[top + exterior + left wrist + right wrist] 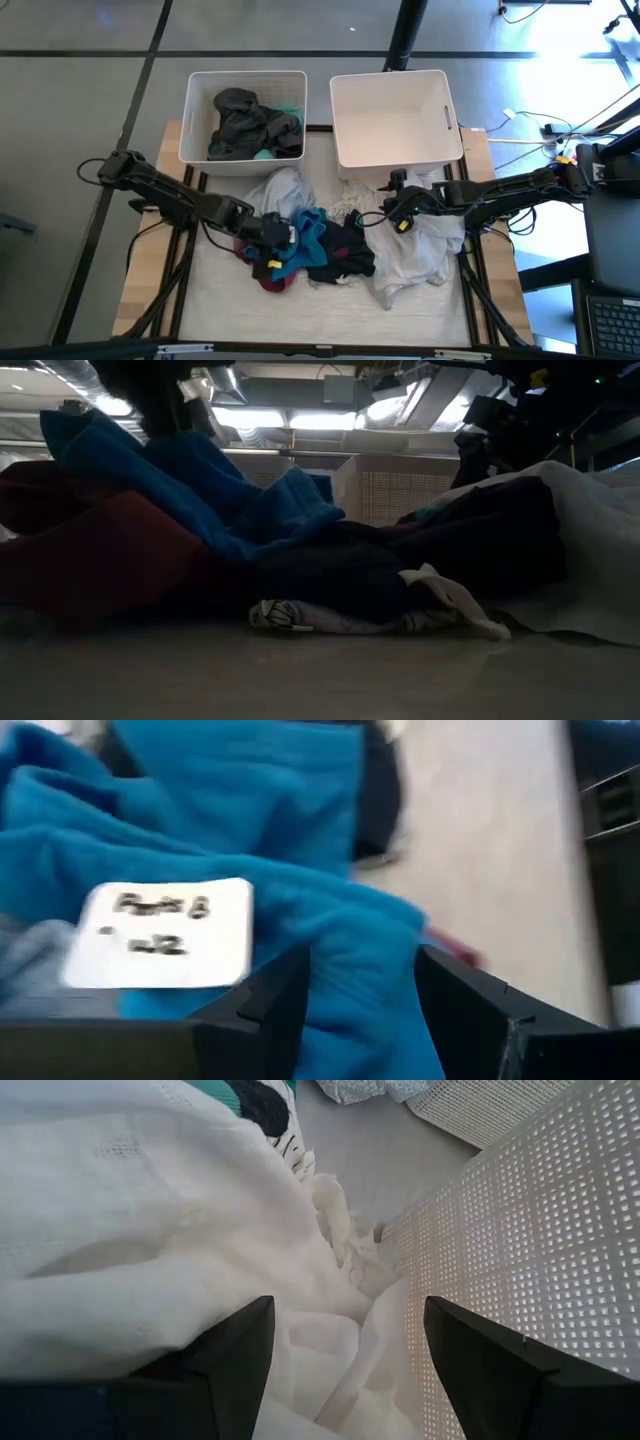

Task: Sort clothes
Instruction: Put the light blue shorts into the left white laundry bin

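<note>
**Both grippers over the clothes pile**

A heap of clothes (320, 245) is seen in the middle of the bench (160, 290), in front of two white bins. Within the heap, a teal garment (308, 240) lies at the centre, a maroon piece (272, 278) at about 7 o'clock of it, a dark piece (348, 252) at 3 o'clock, and a large white garment (420, 250) farther out at 3 o'clock. A light grey piece (282, 190) is spread at 11 o'clock.

The left bin (243, 115) is filled with dark grey clothing (250, 125); the right bin (395, 115) is shown bare inside.

The left gripper (360, 1010) is placed over the teal garment, its jaws part open with a fold of teal cloth lying between them; a white label (160, 935) is seen beside it. Whether the fold is pinched cannot be told.

The right gripper (345, 1365) is held at the white garment beside the right bin's perforated wall, its jaws part open, white fabric lying between them ungripped.
</note>
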